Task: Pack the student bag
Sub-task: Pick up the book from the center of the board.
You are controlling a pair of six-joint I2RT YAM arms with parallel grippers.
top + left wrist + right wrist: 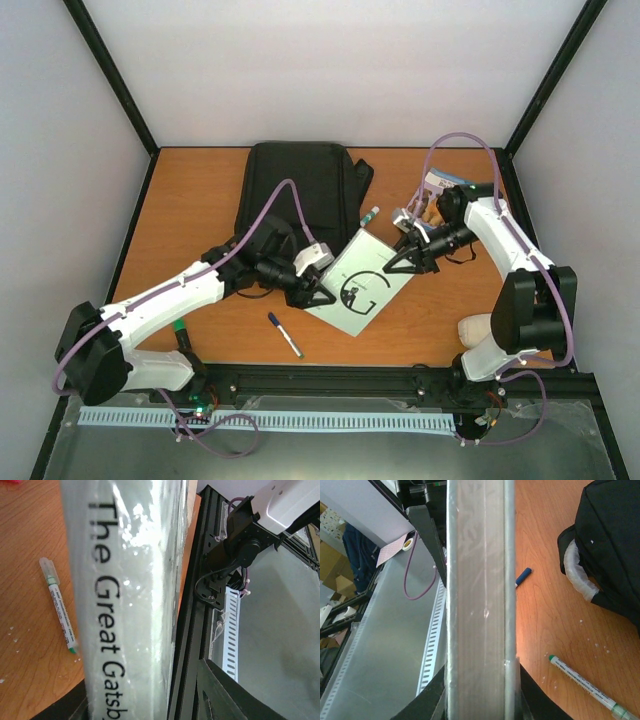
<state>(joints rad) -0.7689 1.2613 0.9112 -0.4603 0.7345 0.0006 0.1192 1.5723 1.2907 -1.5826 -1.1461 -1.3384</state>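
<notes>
The student bag [298, 190] is a black backpack lying flat at the back middle of the table. In the right wrist view the bag [612, 540] shows its white handle [577, 575]. In front of it a white book [362, 285] hangs between both arms. My right gripper [408, 262] is shut on the book's right edge, and its fingers [432, 697] press both faces of the book [480, 605]. My left gripper [315, 292] is at the book's left edge, jaws open around the spine [125, 605]; the right finger [225, 690] stands apart from it.
A green-capped marker [368, 215] lies by the bag's right side. It also shows in the wrist views as marker [59, 605] and marker [587, 687]. A blue pen [285, 335] lies near the front. A pale pouch [475, 325] sits by the right arm's base.
</notes>
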